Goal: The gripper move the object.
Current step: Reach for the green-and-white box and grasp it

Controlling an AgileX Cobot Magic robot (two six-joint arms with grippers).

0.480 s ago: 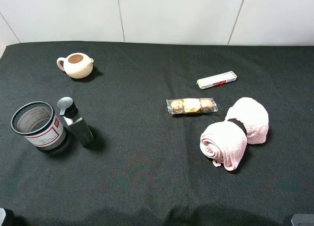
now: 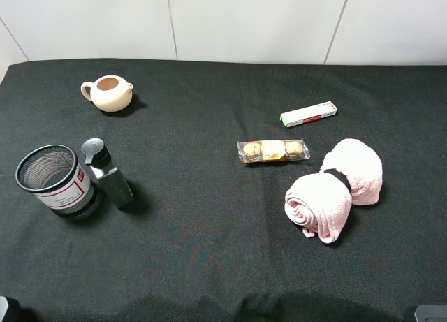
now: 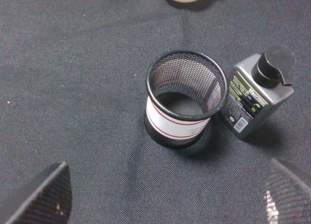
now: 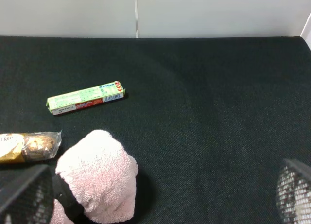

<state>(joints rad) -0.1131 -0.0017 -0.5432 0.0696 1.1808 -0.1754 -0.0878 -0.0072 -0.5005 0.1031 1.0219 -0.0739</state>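
The object (image 2: 308,114), a slim white box with a green end and red markings, lies flat on the black cloth at the back right. It also shows in the right wrist view as a slim green-and-white box (image 4: 85,97). My right gripper (image 4: 158,199) is open, its mesh-patterned fingertips (image 4: 24,195) wide apart and well short of the box, with nothing between them. My left gripper (image 3: 165,204) is open too, hovering near a mesh cup (image 3: 186,97) on the left side.
A clear packet of chocolates (image 2: 273,151) lies just in front of the object, with a rolled pink towel (image 2: 335,188) nearer still. On the left stand a cream teapot (image 2: 108,93), the mesh cup (image 2: 52,179) and a grey bottle (image 2: 108,173).
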